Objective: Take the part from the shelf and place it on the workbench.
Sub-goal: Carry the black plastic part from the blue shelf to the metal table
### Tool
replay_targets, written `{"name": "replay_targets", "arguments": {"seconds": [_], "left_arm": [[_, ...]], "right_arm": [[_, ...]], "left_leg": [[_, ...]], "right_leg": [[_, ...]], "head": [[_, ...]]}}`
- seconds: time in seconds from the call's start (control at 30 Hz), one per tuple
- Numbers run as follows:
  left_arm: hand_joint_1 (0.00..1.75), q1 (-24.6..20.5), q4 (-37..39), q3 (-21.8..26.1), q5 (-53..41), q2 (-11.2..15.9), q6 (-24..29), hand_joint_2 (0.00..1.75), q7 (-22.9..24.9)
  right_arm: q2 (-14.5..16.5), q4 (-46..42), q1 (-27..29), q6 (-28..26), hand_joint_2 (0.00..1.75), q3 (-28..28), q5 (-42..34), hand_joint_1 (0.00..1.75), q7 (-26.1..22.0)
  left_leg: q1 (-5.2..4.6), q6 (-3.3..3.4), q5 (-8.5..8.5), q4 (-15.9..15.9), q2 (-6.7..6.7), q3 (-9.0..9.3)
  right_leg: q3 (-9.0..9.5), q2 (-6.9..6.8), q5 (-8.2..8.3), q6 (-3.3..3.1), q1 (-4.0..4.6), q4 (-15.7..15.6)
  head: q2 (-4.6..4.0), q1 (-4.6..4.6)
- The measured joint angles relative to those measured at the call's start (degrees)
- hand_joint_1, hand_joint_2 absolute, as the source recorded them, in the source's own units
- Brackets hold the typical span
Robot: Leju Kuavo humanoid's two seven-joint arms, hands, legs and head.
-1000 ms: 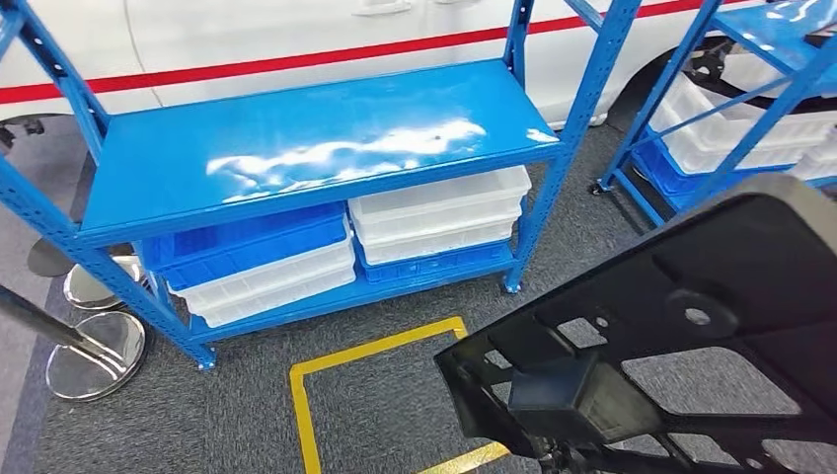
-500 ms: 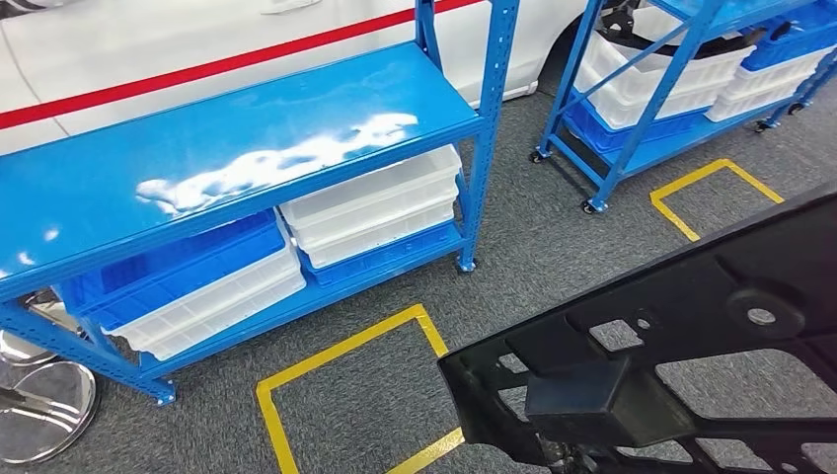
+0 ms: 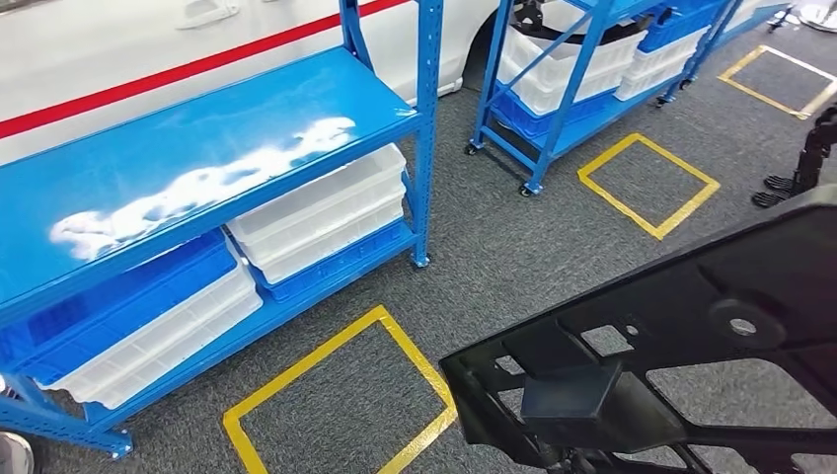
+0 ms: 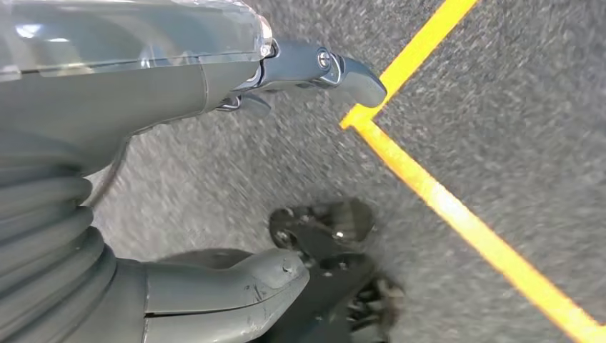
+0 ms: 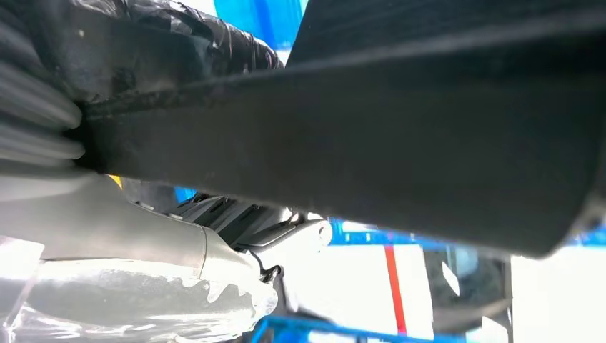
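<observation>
A large black plastic part (image 3: 691, 336), a flat frame with openings and a boxy block on it, fills the lower right of the head view, held out over the grey carpet. In the right wrist view the same black part (image 5: 400, 143) lies as a broad dark bar across my right hand (image 5: 143, 279), which grips it from beneath. My left hand (image 4: 128, 93) hangs over the carpet beside a yellow floor line (image 4: 457, 207), its thumb and fingers apart and holding nothing.
A blue shelf (image 3: 197, 148) stands at the left with white and blue bins (image 3: 316, 212) on its lower level. Behind it is a white car with a red stripe (image 3: 148, 59). A second blue rack (image 3: 572, 69) stands at the back. Yellow squares (image 3: 336, 395) (image 3: 646, 183) mark the carpet.
The camera has turned to the right: the blue shelf has slid left in the picture, and the second rack has come further into view and another yellow square has come in. The part keeps its place in my right hand.
</observation>
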Motion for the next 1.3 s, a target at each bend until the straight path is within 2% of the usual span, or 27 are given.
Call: {"name": "replay_targets", "arguments": {"seconds": [0.03,0.07,0.13,0.2,0.23,0.3,0.33,0.4,0.47,0.5,0.53,0.57,0.6,0.63,0.67,0.7,0.77,0.83,0.9,0.97,1.03,1.07,1.1,1.13,1.2,1.23,1.3], "left_arm": [[0.00,0.09,0.00,0.00,0.01,-0.03,0.13,1.75,0.05],[0.00,0.11,0.00,0.00,0.00,-0.08,0.23,1.75,0.08],[0.00,0.04,0.00,-0.01,-0.04,-0.28,0.29,1.75,0.09],[0.00,-0.03,0.00,-0.03,-0.13,-0.45,0.33,1.75,0.13],[0.00,-0.07,0.00,-0.06,-0.24,-0.49,0.37,1.75,0.18],[0.00,-0.15,-0.01,-0.13,-0.55,-0.57,0.54,1.75,0.25],[0.00,-0.21,-0.01,-0.16,-0.72,-0.61,0.66,1.75,0.26],[0.00,-0.24,-0.02,-0.25,-1.05,-0.69,0.96,1.75,0.24],[0.00,-0.13,-0.01,-0.41,-1.41,-0.73,1.27,1.75,0.25],[0.00,-0.03,0.00,-0.51,-1.55,-0.74,1.42,1.75,0.27],[0.00,0.05,0.00,-0.62,-1.67,-0.74,1.55,1.75,0.30],[0.00,0.10,0.00,-0.73,-1.75,-0.74,1.67,1.75,0.32],[0.00,0.11,0.00,-0.86,-1.80,-0.74,1.81,1.75,0.34],[0.00,0.08,-0.01,-1.02,-1.83,-0.74,1.96,1.75,0.34],[0.00,0.05,-0.02,-1.18,-1.87,-0.71,2.09,1.75,0.34],[0.00,0.03,-0.03,-1.32,-1.91,-0.68,2.23,1.75,0.31],[0.00,-0.02,-0.09,-1.50,-1.98,-0.63,2.39,1.75,0.27],[0.00,-0.06,-0.19,-1.59,-2.02,-0.71,2.47,1.75,0.25],[0.00,-0.10,-0.30,-1.63,-2.02,-0.86,2.56,1.75,0.21],[0.00,-0.04,-0.37,-1.64,-2.02,-0.94,2.63,1.75,0.17],[0.00,0.11,-0.37,-1.63,-2.02,-0.93,2.63,1.75,0.17],[0.00,0.15,-0.37,-1.63,-2.02,-0.93,2.63,1.75,0.18],[0.00,0.12,-0.37,-1.64,-2.02,-0.93,2.63,1.75,0.18],[0.00,0.06,-0.37,-1.66,-2.02,-0.95,2.63,1.75,0.18],[0.00,-0.04,-0.38,-1.68,-2.02,-0.95,2.63,1.75,0.17],[0.00,-0.09,-0.38,-1.69,-2.02,-0.94,2.64,1.75,0.16],[0.00,-0.23,-0.39,-1.71,-2.02,-0.95,2.68,1.75,0.14]], "right_arm": [[0.00,0.00,0.15,-0.17,1.75,0.00,0.08,1.75,0.01],[-0.01,-0.01,0.33,-0.31,1.75,0.00,0.13,1.75,0.01],[-0.03,-0.11,0.61,-0.45,1.75,0.00,0.24,1.75,0.02],[-0.03,-0.33,0.67,-0.45,1.75,0.00,0.31,1.75,0.02],[-0.03,-0.51,0.70,-0.45,1.75,0.00,0.32,1.75,0.01],[-0.03,-0.87,0.87,-0.42,1.75,0.00,0.33,1.75,-0.05],[-0.02,-1.05,1.03,-0.37,1.75,0.00,0.33,1.75,-0.09],[0.02,-1.41,1.28,-0.02,1.75,-0.01,0.31,1.75,-0.20],[0.10,-1.63,1.38,0.54,1.75,-0.02,0.30,1.75,-0.36],[0.14,-1.66,1.43,0.78,1.75,-0.04,0.29,1.75,-0.44],[0.17,-1.66,1.50,0.96,1.75,-0.07,0.27,1.75,-0.54],[0.21,-1.66,1.58,1.12,1.75,-0.11,0.25,1.75,-0.64],[0.27,-1.67,1.64,1.30,1.75,-0.17,0.21,1.75,-0.75],[0.37,-1.67,1.72,1.49,1.75,-0.27,0.15,1.75,-0.84],[0.51,-1.68,1.80,1.62,1.75,-0.44,0.09,1.75,-0.92],[0.65,-1.70,1.88,1.74,1.75,-0.67,0.02,1.75,-0.98],[0.97,-1.77,2.14,1.92,1.75,-1.21,-0.05,1.75,-1.10],[1.25,-1.94,2.60,2.16,1.75,-1.81,-0.05,1.75,-1.19],[1.43,-2.16,2.99,2.34,1.75,-2.40,-0.02,1.75,-1.24],[1.52,-2.27,3.06,2.41,1.75,-2.78,0.01,1.75,-1.27],[1.60,-2.27,3.12,2.41,1.75,-3.08,0.01,1.75,-1.26],[1.62,-2.27,3.20,2.41,1.75,-3.22,0.01,1.75,-1.26],[1.63,-2.27,3.26,2.41,1.75,-3.34,0.01,1.75,-1.26],[1.63,-2.27,3.31,2.41,1.75,-3.44,0.01,1.75,-1.26],[1.65,-2.28,3.29,2.41,1.75,-3.59,0.02,1.75,-1.27],[1.68,-2.29,3.29,2.41,1.75,-3.65,0.02,1.75,-1.28],[1.73,-2.31,3.37,2.41,1.75,-3.73,0.02,1.75,-1.29]], "left_leg": [[-0.06,-0.02,-0.06,0.07,0.84,-0.08],[-0.08,-0.07,-0.13,0.11,1.64,-0.10],[-0.11,-0.37,-0.36,0.18,2.93,0.12],[-0.36,-0.93,-0.71,0.28,3.93,0.42],[-0.48,-1.23,-0.85,0.32,4.38,0.58],[-0.57,-1.81,-0.99,0.28,5.40,0.89],[-0.49,-2.13,-1.27,0.46,5.25,0.95],[-0.27,-2.70,-3.41,3.07,2.82,-0.07],[-0.06,-3.01,-7.47,10.15,-0.14,-3.25],[-0.03,-3.10,-9.03,14.01,-0.66,-5.05],[-0.01,-3.12,-9.56,16.51,-0.84,-6.28],[-0.01,-3.07,-8.86,16.88,-0.90,-6.55],[-0.01,-2.93,-7.02,14.79,-1.10,-5.68],[-0.01,-2.66,-4.59,10.95,-1.81,-4.01],[0.01,-2.31,-2.72,6.96,-3.24,-2.29],[0.02,-2.01,-1.44,3.59,-4.55,-0.93],[-0.11,-1.59,-1.02,0.97,-5.96,-0.03],[-0.10,-1.13,-0.57,0.31,-4.64,0.24],[0.18,-0.43,0.12,-0.64,-3.02,0.64],[0.18,-0.02,0.39,-1.05,-1.35,0.71],[0.03,0.01,0.29,-1.00,0.47,0.67],[-0.01,-0.06,0.20,-0.98,1.33,0.67],[0.00,-0.20,0.08,-0.97,2.09,0.74],[0.03,-0.40,-0.11,-0.93,2.77,0.91],[-0.11,-1.04,-0.63,-0.73,3.87,1.28],[-0.21,-1.39,-0.87,-0.62,4.29,1.42],[-0.39,-2.03,-1.10,-0.56,5.05,1.67]], "right_leg": [[-0.66,-0.15,-0.31,0.13,-0.07,1.71],[-0.20,-0.32,0.46,0.19,-0.11,1.23],[3.96,-1.68,3.81,0.05,-0.08,-5.89],[7.71,-3.92,5.73,-0.69,0.32,-12.53],[8.39,-4.51,5.85,-1.12,0.54,-13.91],[8.16,-3.56,5.93,-1.91,0.74,-14.16],[8.11,-2.98,6.11,-2.27,0.62,-14.36],[8.04,-1.80,6.57,-3.05,0.27,-14.81],[7.79,-0.48,6.86,-3.54,0.23,-14.89],[7.64,0.29,6.92,-3.65,0.30,-14.83],[7.54,1.11,6.95,-3.70,0.37,-14.73],[7.49,1.92,6.96,-3.71,0.42,-14.58],[7.49,2.74,6.94,-3.69,0.45,-14.43],[7.52,3.53,6.92,-3.65,0.47,-14.29],[7.50,4.22,6.91,-3.54,0.52,-14.15],[7.36,4.94,6.95,-3.32,0.52,-14.02],[6.90,6.21,7.22,-2.57,0.30,-13.97],[6.53,7.13,7.59,-1.71,0.12,-14.10],[5.46,4.79,6.21,-1.26,0.36,-12.17],[2.51,1.25,2.56,-0.93,0.38,-6.00],[-0.60,0.13,0.03,-0.43,0.00,0.52],[-0.96,-0.09,0.22,-0.21,-0.23,1.44],[-0.07,-0.35,1.46,-0.04,-0.42,0.00],[2.11,-1.01,3.42,0.07,-0.59,-3.77],[6.55,-2.95,6.04,-0.15,-0.53,-11.66],[7.79,-3.54,6.55,-0.43,-0.36,-13.96],[7.85,-3.07,6.52,-1.11,0.01,-14.50]], "head": [[0.00,0.00],[0.00,0.01],[0.00,0.01],[0.00,0.00],[0.00,0.00],[0.00,-0.01],[0.00,-0.01],[0.00,-0.01],[0.00,-0.02],[0.00,-0.02],[0.00,-0.02],[0.00,-0.02],[0.00,-0.02],[0.00,-0.02],[0.00,-0.01],[0.00,-0.01],[0.00,-0.01],[0.00,-0.01],[0.00,0.01],[0.00,0.01],[0.00,0.01],[0.00,0.01],[0.00,0.01],[0.00,0.01],[0.00,0.01],[0.00,0.00],[0.00,0.00]]}}
